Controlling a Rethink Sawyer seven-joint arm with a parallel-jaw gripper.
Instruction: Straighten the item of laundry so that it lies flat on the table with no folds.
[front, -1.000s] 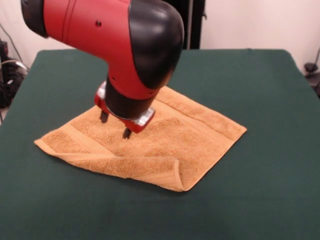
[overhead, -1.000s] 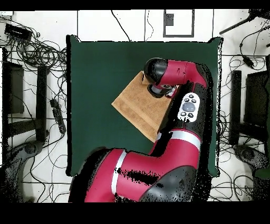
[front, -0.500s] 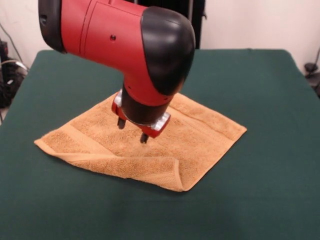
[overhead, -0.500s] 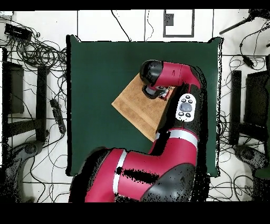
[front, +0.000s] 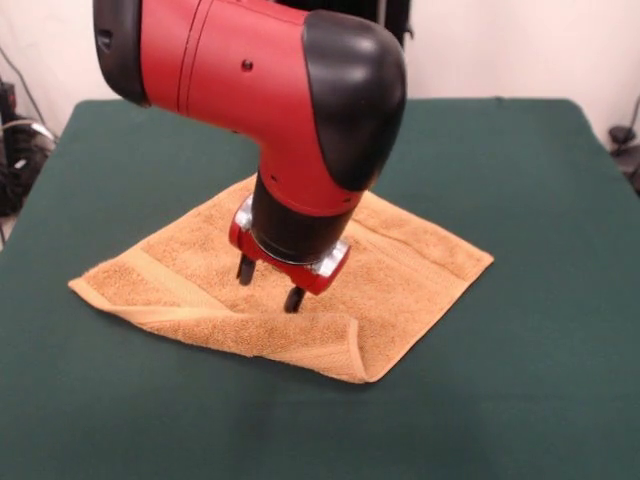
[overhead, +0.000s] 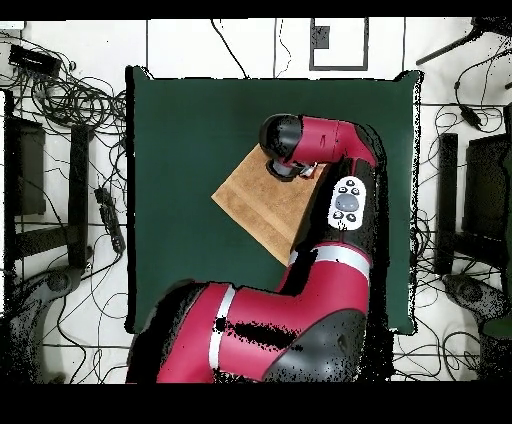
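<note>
The item of laundry (front: 400, 255), a golden-orange towel, lies spread near the middle of the green table (front: 530, 330). Its near edge is folded back over itself in a long strip (front: 250, 335) that ends at the near corner. My gripper (front: 269, 285) points down just above the towel, close behind that folded strip. It is open, with its two dark fingers (front: 245, 270) apart and nothing between them. From overhead the towel (overhead: 255, 200) is a diamond partly covered by the arm, and the arm's wrist hides the gripper.
Green table (overhead: 180, 120) surrounds the towel on all sides in both views. Off the table, cables (overhead: 75, 95) and dark equipment (overhead: 25, 170) lie on the floor at the left, and more stands (overhead: 490, 190) at the right.
The gripper has travelled across the towel toward its near folded edge and sunk lower, staying open. The towel has not moved.
</note>
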